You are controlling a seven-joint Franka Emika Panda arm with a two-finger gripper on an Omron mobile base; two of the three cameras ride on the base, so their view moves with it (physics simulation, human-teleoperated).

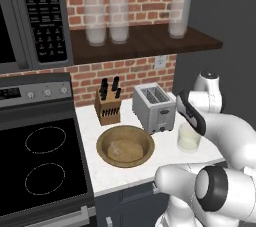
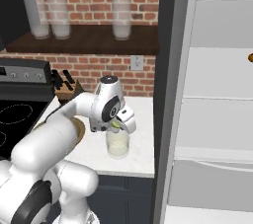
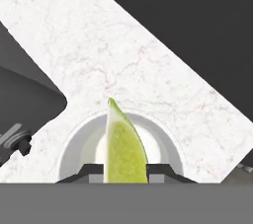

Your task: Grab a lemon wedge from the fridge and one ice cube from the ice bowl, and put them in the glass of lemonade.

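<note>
My gripper (image 2: 118,125) hangs just above the glass of lemonade (image 2: 117,146), shut on the yellow-green lemon wedge (image 2: 115,124). In the hand view the lemon wedge (image 3: 123,149) stands upright between my fingertips (image 3: 91,169), right over the glass's round rim (image 3: 69,144). The glass (image 1: 189,140) sits on the white counter right of the toaster, partly behind my arm. The wooden ice bowl (image 1: 125,146) lies on the counter to its left; my arm hides most of the ice bowl (image 2: 78,131) from the right. The fridge (image 2: 217,70) stands open at the right, showing pale shelves.
A toaster (image 1: 153,107) and a knife block (image 1: 107,103) stand behind the bowl. The stove (image 1: 40,166) lies left of the counter, with a microwave (image 1: 30,16) above. Frosted glasses (image 1: 119,18) line the wall shelf. A small orange item (image 2: 250,58) rests on a fridge shelf.
</note>
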